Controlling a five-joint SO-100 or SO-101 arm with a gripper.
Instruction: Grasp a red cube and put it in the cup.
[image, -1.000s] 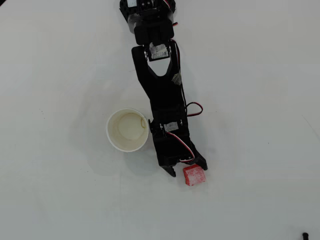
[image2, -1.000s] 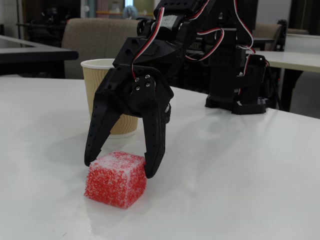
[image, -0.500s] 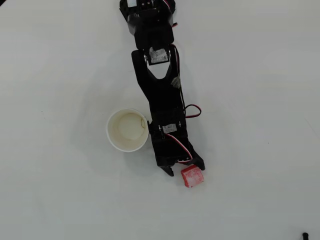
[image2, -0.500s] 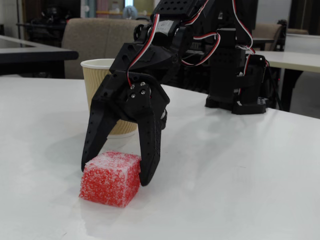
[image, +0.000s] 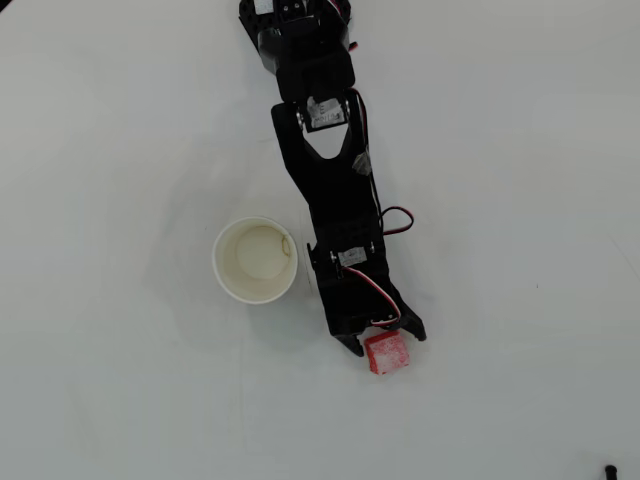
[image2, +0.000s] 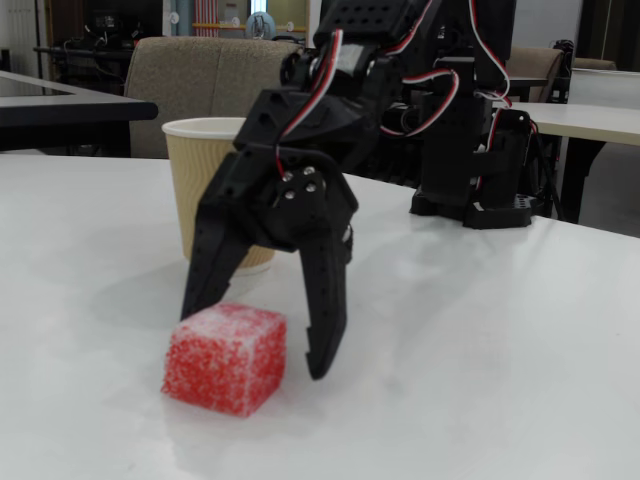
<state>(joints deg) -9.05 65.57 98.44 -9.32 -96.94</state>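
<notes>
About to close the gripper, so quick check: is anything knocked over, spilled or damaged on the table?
Nothing stands out. The cup is upright and empty, the red cube rests flat on the table, and the open gripper straddles it.

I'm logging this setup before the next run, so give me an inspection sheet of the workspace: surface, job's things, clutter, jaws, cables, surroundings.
Surface: white table, bare and clean where visible.
Job's things: the red cube sits on the table with a whitish top; the cup stands upright and empty, to the left of the arm in the overhead view.
Clutter: one small dark object at the overhead view's lower right edge; too small to identify.
Jaws: the gripper is open, its jaws spread and tips near the table, the cube in front of them in the fixed view; contact cannot be judged.
Cables: red, white and black wires loop along the arm.
Surroundings: chair and other tables behind.
</notes>
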